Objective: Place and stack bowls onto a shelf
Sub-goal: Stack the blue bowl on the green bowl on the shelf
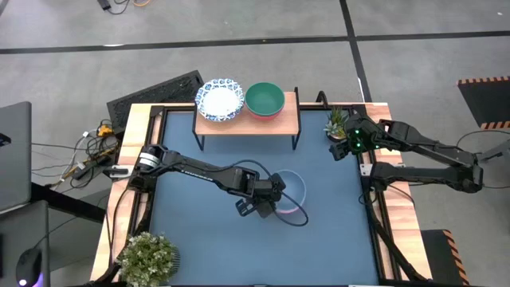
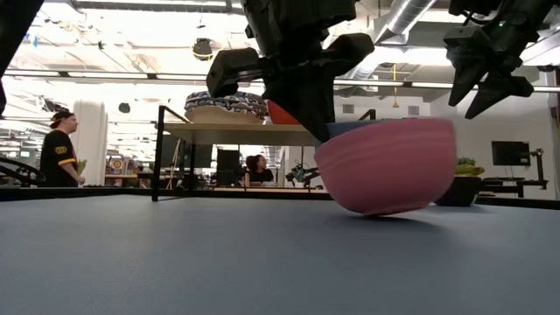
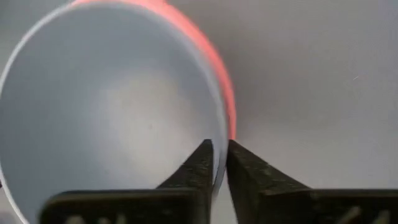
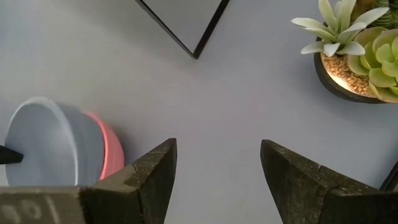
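A pale blue bowl sits nested inside a red-pink bowl on the blue table mat, in front of the shelf. My left gripper is shut on the pale blue bowl's rim at the side toward the table's left. The shelf carries white bowls with blue lattice rims on its left part. Beside them a green bowl sits in another red-pink one. My right gripper hovers open near the table's right edge, beside a succulent, touching nothing. My left gripper pinches only the pale blue bowl's rim, one finger inside the pale blue bowl and the other between it and the red-pink one. The fingers come slanting down from the table's left. The pair sits slightly tilted, its underside at the mat.
A potted succulent stands at the far right corner near my right gripper. A leafy plant sits at the near left corner. The wooden table border and black rails frame the mat. People stand in the room beyond the table.
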Robot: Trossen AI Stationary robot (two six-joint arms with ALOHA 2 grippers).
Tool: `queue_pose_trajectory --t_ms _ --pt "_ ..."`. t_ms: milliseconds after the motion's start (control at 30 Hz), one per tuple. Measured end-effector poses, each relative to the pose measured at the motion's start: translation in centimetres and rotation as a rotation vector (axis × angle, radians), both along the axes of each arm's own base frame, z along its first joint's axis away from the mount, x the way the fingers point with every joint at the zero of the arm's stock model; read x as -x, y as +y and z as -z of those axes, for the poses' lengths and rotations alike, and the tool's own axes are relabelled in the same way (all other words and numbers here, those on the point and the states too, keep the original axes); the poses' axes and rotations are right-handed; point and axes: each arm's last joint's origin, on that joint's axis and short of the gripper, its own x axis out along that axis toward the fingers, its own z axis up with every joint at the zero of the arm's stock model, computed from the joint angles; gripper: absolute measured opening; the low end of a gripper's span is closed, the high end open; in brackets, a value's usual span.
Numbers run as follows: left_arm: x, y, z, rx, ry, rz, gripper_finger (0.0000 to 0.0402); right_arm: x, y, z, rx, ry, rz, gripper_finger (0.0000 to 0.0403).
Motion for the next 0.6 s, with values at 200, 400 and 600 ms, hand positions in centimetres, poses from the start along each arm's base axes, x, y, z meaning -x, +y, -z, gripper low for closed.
queue_pose_trajectory --t_ms 200,400,600 --pt "0.0 -0.4 -0.2 -0.006 -0.002 -0.002 0.0005 0.0 0.0 0.0 0.000 0.000 0.000 0.0260" --pt "-0.3 -1.1 -2.3 0.000 -0.042 0.003 0.0002 0.0 0.0 0.0 0.000 0.000 0.000 0.0260" --pt "-0.7 -0.8 -6.6 0.064 -0.105 -0.123 0.0002 0.0 0.0 0.0 0.000 0.000 0.000 0.0260"
